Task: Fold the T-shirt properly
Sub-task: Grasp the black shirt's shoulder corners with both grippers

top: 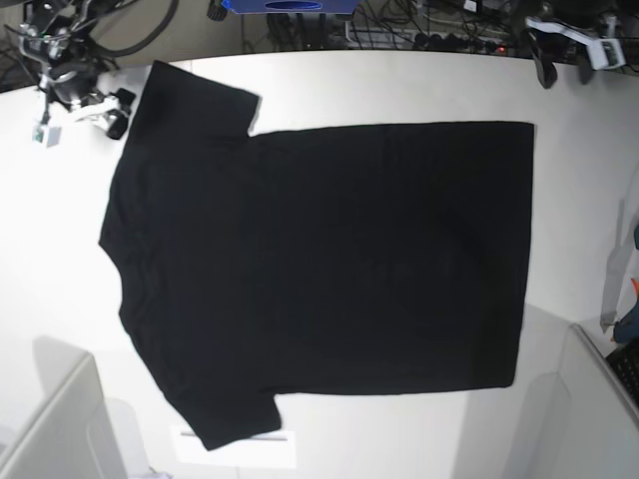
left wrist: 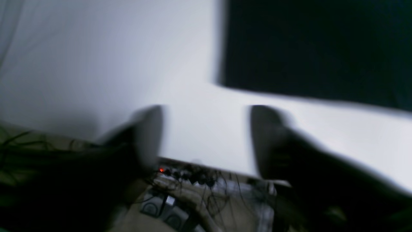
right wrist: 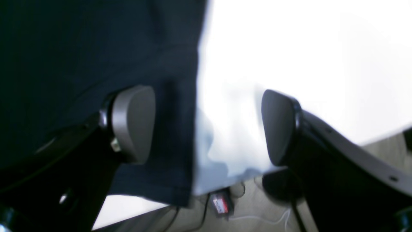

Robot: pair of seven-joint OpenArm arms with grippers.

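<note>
At the top corners of the base view: both arms are seen, one at each end of the table's (top: 399,80) far edge.
Left gripper (top: 571,52): placed at the upper right of the base view, just beyond the shirt's hem corner; in its wrist view the jaws are shown parted, nothing between them but bare white tabletop, the black cloth apart at the upper right of that frame.
Right gripper (top: 85,98): placed at the upper left of the base view, beside the upper sleeve; in its wrist view the fingers (right wrist: 133,122) are spread wide and nothing is gripped, one pad over the sleeve's hemmed edge, the other over white table.
T-shirt (top: 319,269): plain black, spread flat and smooth, filling the middle of the frame.
Long axis: laid left to right across the frame.
Direction: shoulders and sleeves at the left, straight hem at the right.
Sleeves: one toward upper left, one toward lower left.
</note>
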